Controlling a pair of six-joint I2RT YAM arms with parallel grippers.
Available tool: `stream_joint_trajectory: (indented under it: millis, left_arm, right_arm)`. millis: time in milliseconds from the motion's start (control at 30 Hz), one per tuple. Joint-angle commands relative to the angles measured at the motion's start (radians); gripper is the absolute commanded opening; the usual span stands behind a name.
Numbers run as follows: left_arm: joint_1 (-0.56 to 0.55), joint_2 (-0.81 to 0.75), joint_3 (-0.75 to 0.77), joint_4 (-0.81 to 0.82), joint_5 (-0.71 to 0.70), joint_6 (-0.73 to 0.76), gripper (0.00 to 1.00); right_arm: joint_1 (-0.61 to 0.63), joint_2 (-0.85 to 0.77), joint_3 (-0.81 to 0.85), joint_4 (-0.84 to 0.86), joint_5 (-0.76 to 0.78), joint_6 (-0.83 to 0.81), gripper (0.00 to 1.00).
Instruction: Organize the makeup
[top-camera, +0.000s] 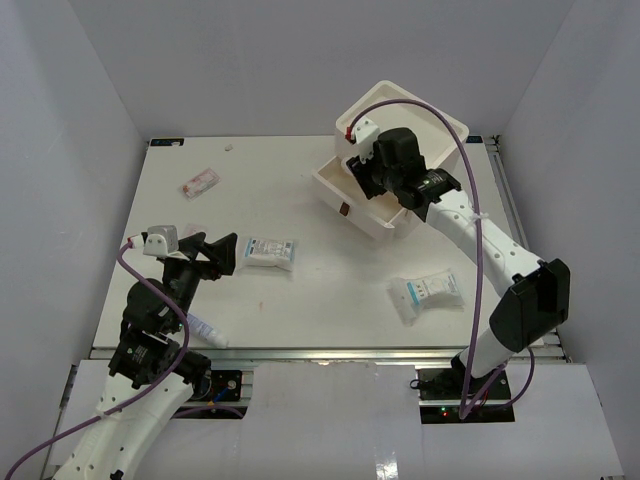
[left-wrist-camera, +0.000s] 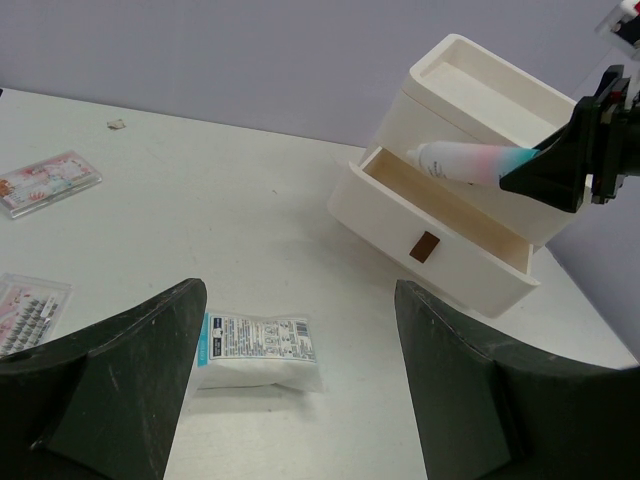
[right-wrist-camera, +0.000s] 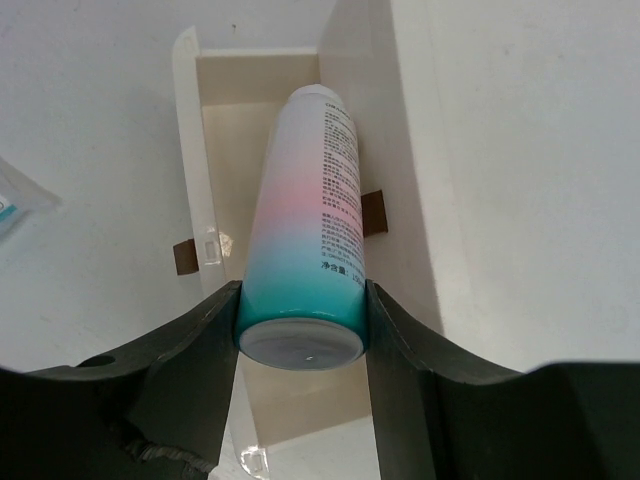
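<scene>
My right gripper (right-wrist-camera: 302, 322) is shut on the teal end of a white, pink and teal bottle (right-wrist-camera: 305, 215). The bottle points into the open bottom drawer (right-wrist-camera: 232, 120) of the white drawer box (top-camera: 400, 110). In the left wrist view the bottle (left-wrist-camera: 470, 162) slants over that drawer. My left gripper (top-camera: 212, 255) stands open high above the table, nothing between its fingers. A white packet with teal print (left-wrist-camera: 255, 345) lies right ahead of it. A second packet (top-camera: 425, 293) lies at the near right. A pinkish sachet (top-camera: 199, 183) lies far left, and a small tube (top-camera: 205, 328) sits beside the left arm.
The box has brown knobs (left-wrist-camera: 424, 246) and sits tilted at the far right of the table. A flat clear tray of lashes (left-wrist-camera: 25, 310) lies left of my left gripper. A tiny white scrap (top-camera: 229, 146) lies near the back edge. Grey walls enclose the table.
</scene>
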Motion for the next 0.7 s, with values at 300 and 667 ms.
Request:
stream_joint_trajectory:
  millis: [300, 667]
  left_arm:
    - [0.004, 0.025, -0.006, 0.004, 0.019, -0.013, 0.88]
    - [0.004, 0.149, 0.034, -0.085, 0.096, -0.164, 0.98]
  right_arm:
    - [-0.017, -0.024, -0.051, 0.082, -0.101, -0.043, 0.82]
    - [-0.031, -0.128, -0.084, -0.187, -0.858, -0.297, 0.89]
